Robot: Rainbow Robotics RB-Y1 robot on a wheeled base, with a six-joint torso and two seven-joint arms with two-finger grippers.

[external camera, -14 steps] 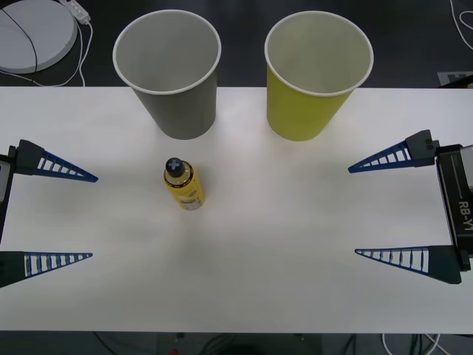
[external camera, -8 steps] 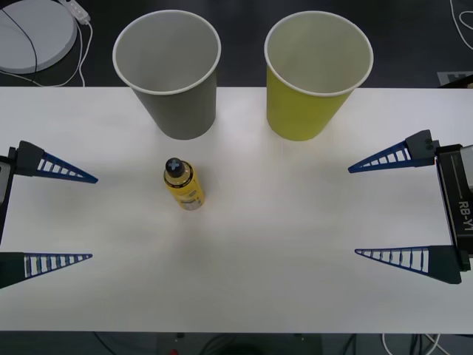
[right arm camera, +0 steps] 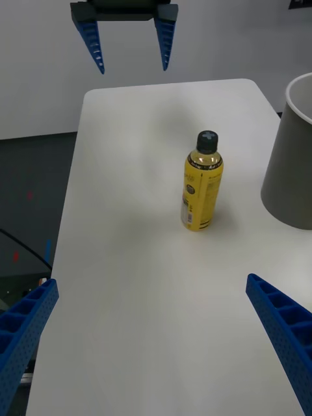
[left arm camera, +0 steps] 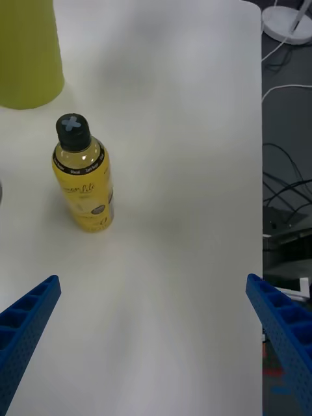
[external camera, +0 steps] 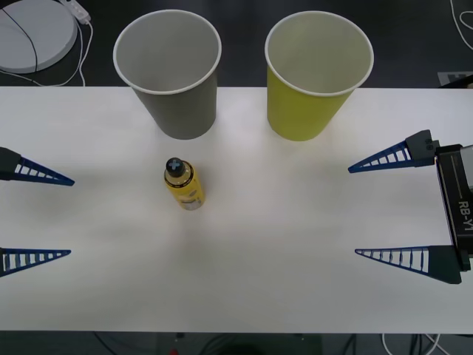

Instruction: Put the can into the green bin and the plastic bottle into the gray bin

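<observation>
In the front view, the white table (external camera: pixel 295 244) carries three things; the gray bin (external camera: pixel 171 72) stands upright at the far edge on the left side, and the green bin (external camera: pixel 314 74) stands upright beside it on the right, the two apart from each other; both bins look empty inside. The bottle (external camera: pixel 182 185) stands upright on the table just in front of the gray bin, not touching it; its dark cap is on. The left gripper (external camera: pixel 33 214) is at the left edge of the table, its two blue fingers wide apart and holding nothing; the right gripper (external camera: pixel 390 207) is at the right edge, also wide open and holding nothing; both are well apart from the bottle. A white round object (external camera: pixel 33 29) with a cable lies on the dark floor beyond the table.

In the right wrist view, the bottle (right arm camera: pixel 201 182) stands between the two grippers; the gray bin (right arm camera: pixel 292 156) is near it; the left gripper (right arm camera: pixel 130 42) is on the far side of the table, fingers spread, nothing between them; the right fingers (right arm camera: pixel 286 338) are at the corners, open.

In the left wrist view, the bottle (left arm camera: pixel 81 175) stands upright near the green bin (left arm camera: pixel 29 52); the left fingers (left arm camera: pixel 26 318) are at the two corners, wide apart, empty; cables (left arm camera: pixel 286 195) lie on the floor beside the table.
</observation>
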